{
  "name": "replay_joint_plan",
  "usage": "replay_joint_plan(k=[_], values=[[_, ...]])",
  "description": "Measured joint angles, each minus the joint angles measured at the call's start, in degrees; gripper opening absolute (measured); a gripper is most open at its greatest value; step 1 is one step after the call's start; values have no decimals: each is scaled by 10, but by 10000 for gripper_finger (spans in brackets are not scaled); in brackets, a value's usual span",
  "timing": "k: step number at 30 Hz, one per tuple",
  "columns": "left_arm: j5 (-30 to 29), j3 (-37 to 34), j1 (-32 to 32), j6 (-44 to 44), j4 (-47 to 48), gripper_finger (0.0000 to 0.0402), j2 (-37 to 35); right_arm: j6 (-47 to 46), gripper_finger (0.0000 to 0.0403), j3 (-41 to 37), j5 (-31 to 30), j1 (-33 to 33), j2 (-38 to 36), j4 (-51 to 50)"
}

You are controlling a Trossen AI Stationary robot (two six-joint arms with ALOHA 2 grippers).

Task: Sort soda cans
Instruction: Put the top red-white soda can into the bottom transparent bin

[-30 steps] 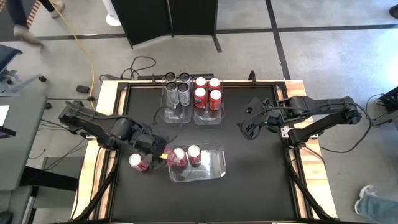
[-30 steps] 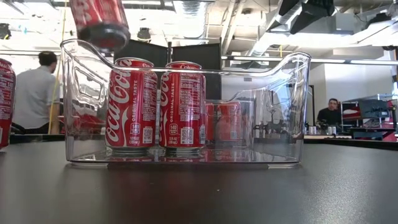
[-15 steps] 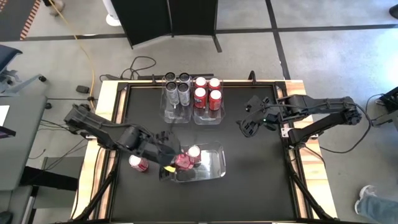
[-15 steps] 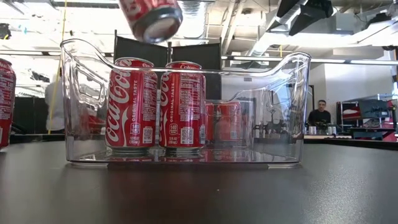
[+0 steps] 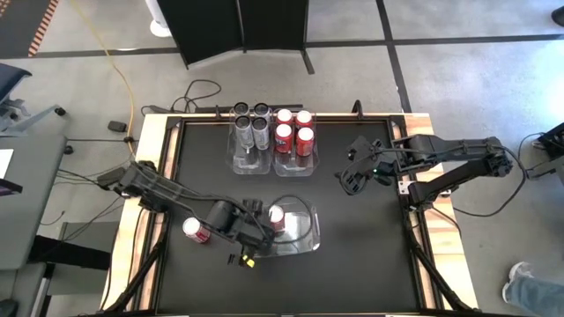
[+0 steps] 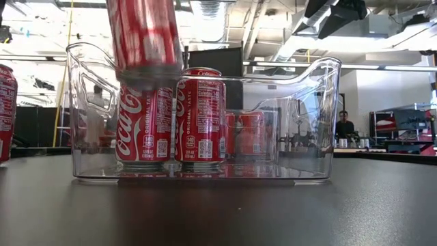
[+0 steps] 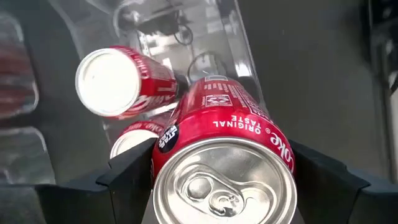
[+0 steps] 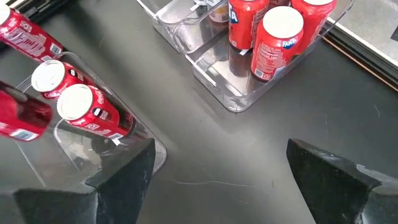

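My left gripper (image 5: 247, 231) is shut on a red soda can (image 6: 143, 34) above the left part of the clear near bin (image 5: 308, 231). Two red cans stand upright in that bin (image 7: 109, 81) (image 7: 134, 140). Another red can (image 5: 196, 231) stands on the table left of the bin. Silver-grey cans (image 5: 251, 125) and red cans (image 5: 293, 130) stand in two clear bins at the far edge. My right gripper (image 5: 352, 176) hovers open over the table's right half, holding nothing. My left gripper pinches the red can between its two fingers (image 7: 124, 180), one on each side of the can's wall just below the top rim (image 7: 273, 146). The fingers come from above. The can hangs upright and lifted clear, its lower end (image 6: 147, 65) about level with the bin's rim.
The near bin's right half (image 6: 293, 116) holds no cans. Bare dark tabletop (image 8: 211, 149) lies between the near bin and the far bins. Wooden rails edge the table (image 5: 150, 132). People show in the room beyond (image 6: 341, 126).
My left gripper has carried the red can from the bin's left side toward the table's right and near edge, over the bin, and then down. The can, tilted before, now hangs upright in front of the left standing can. My right arm has kept still.
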State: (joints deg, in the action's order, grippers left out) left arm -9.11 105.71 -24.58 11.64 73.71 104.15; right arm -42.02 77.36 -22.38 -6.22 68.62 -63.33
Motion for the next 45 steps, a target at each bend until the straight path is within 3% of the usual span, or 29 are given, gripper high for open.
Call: replay_joint_plan(k=[15,22,33,37,45], values=[[-1,1,-4,-164,29,309,84,18,379,0,13,-1,0,0],[0,0,-3,-198,29,310,103,23,379,0,16,-1,0,0],[13,0,3,-182,14,322,113,35,379,0,16,-1,0,0],[57,-1,3,-165,22,338,113,35,379,0,16,-1,0,0],[35,-1,4,-131,19,363,112,35,379,0,16,-1,0,0]])
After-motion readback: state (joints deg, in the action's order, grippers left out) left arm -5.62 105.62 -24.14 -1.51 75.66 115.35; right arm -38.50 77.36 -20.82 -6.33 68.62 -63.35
